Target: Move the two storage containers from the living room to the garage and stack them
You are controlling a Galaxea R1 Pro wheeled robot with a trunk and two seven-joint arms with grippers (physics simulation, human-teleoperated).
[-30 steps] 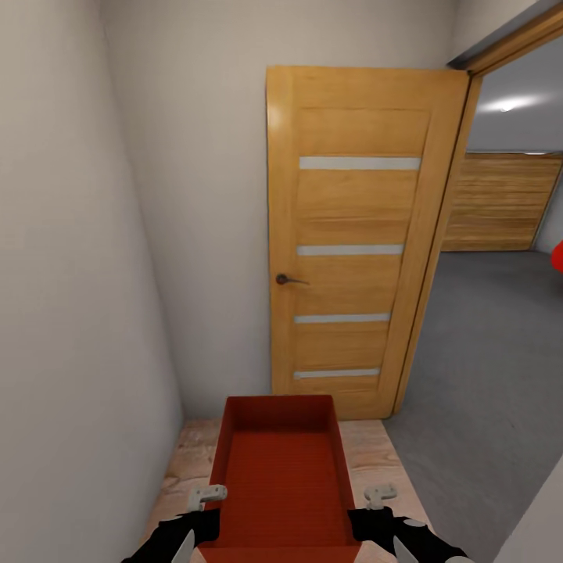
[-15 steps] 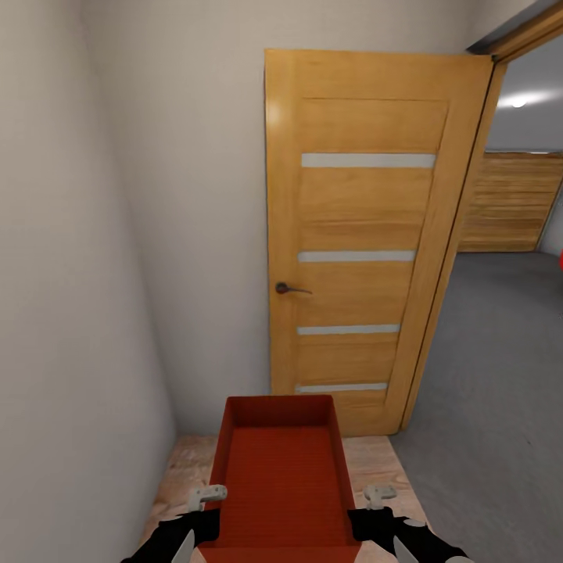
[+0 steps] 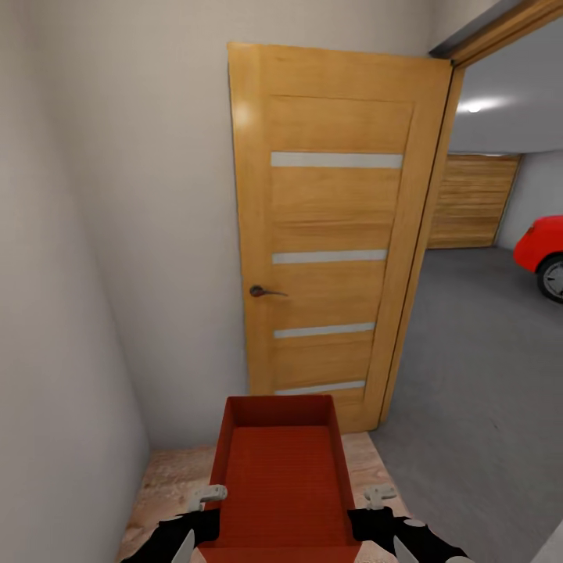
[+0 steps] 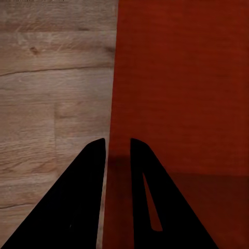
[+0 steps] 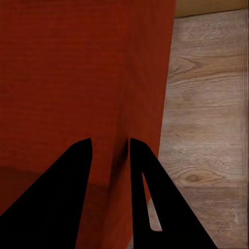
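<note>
Storage container (image 3: pixel 283 477): orange-red, ribbed, topless bin, lower centre, above wood-plank floor (image 3: pixel 168 481) | wooden door (image 3: pixel 332 234) open ahead; grey garage floor (image 3: pixel 477 375) and red car (image 3: pixel 541 254) at right | left claw (image 4: pixel 117 150) and right claw (image 5: pixel 110 150) each pinch a side wall.

Your view has swung right since the earlier frames: the door (image 3: pixel 336 234) and its handle (image 3: pixel 266 292) now sit further left in the head view. More of the garage floor (image 3: pixel 477 375) shows through the doorway, and the red car (image 3: pixel 541 250), a sliver before, now shows its body and a wheel. This shift comes from the camera, not from the things.
</note>
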